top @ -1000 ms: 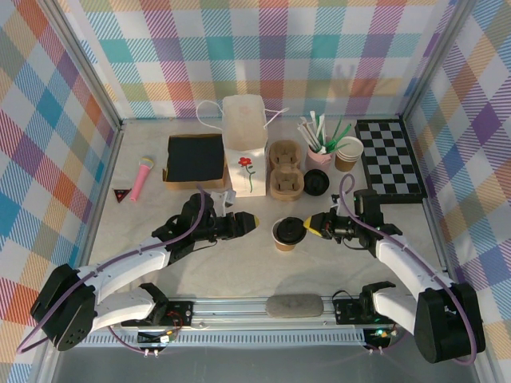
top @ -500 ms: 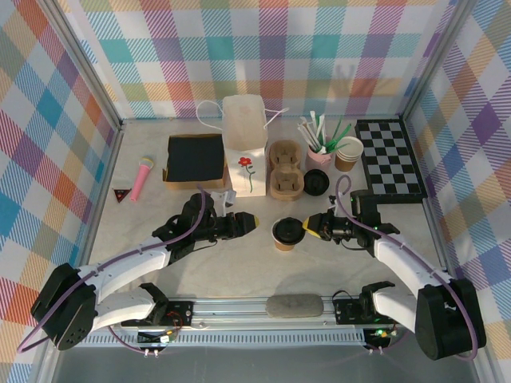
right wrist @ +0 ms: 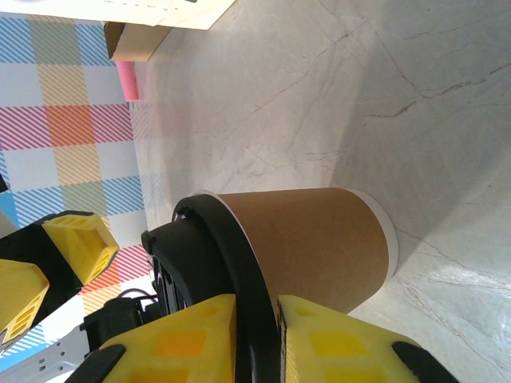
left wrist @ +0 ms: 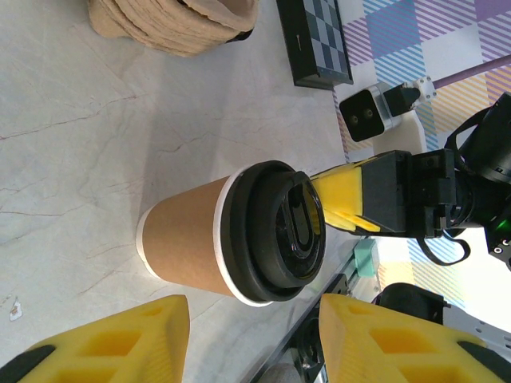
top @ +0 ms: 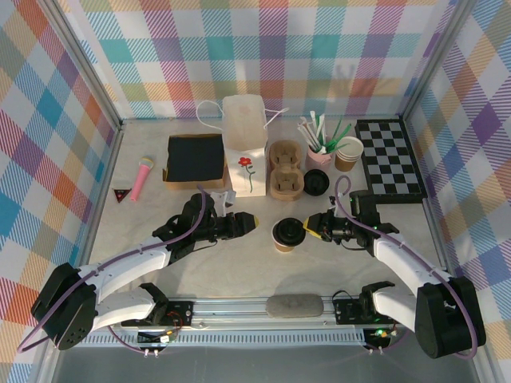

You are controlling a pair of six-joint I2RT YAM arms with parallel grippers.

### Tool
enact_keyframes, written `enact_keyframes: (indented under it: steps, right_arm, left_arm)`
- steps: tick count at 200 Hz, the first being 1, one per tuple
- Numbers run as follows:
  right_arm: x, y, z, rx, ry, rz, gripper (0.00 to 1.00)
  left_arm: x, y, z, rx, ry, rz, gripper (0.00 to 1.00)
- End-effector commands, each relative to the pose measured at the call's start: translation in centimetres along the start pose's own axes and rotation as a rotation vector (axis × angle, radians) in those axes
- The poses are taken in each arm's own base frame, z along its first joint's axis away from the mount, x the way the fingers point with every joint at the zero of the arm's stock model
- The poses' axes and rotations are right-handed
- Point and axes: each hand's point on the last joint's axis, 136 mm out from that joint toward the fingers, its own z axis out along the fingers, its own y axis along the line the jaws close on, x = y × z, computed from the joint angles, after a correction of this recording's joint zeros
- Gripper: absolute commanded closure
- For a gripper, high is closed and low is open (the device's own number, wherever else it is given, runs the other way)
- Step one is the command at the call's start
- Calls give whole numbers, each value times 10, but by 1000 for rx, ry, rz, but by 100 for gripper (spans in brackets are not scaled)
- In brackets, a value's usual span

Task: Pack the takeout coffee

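The takeout coffee [top: 287, 234] is a brown kraft cup with a black lid, standing upright mid-table in front of both arms. My right gripper [top: 310, 227] reaches in from the right at lid height. In the right wrist view its jaws [right wrist: 257, 307] straddle the lid's rim [right wrist: 239, 263], narrowly open, with a thin gap on one side. My left gripper [top: 249, 221] sits just left of the cup, open. In the left wrist view the cup [left wrist: 192, 247] lies beyond the yellow fingertips [left wrist: 128, 335], not between them, and nothing is held.
Behind the cup stand a white bag with a rose [top: 244, 144], a pulp cup carrier [top: 285, 169], a loose black lid [top: 316, 183], a pink cup of straws [top: 319, 153] and an open kraft cup [top: 348, 153]. A checkerboard [top: 389, 158] lies right, a black-lined box [top: 196, 158] and a pink microphone [top: 141, 175] left.
My right gripper has opened slightly, its tip now at the lid's rim. The left arm and the cup have stayed put.
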Motion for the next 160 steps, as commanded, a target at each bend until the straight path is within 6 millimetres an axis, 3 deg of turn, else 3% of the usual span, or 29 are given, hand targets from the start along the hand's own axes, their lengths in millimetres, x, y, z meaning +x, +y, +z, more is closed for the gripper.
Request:
enact_keyframes:
  steps: [1, 160]
  right_arm:
    - [2, 2, 1, 0, 7, -21, 77]
    - [-1, 8, 7, 16, 9, -26, 74]
  left_arm:
    - [-7, -6, -5, 9, -24, 30, 53]
    - [-4, -2, -8, -19, -20, 46, 53]
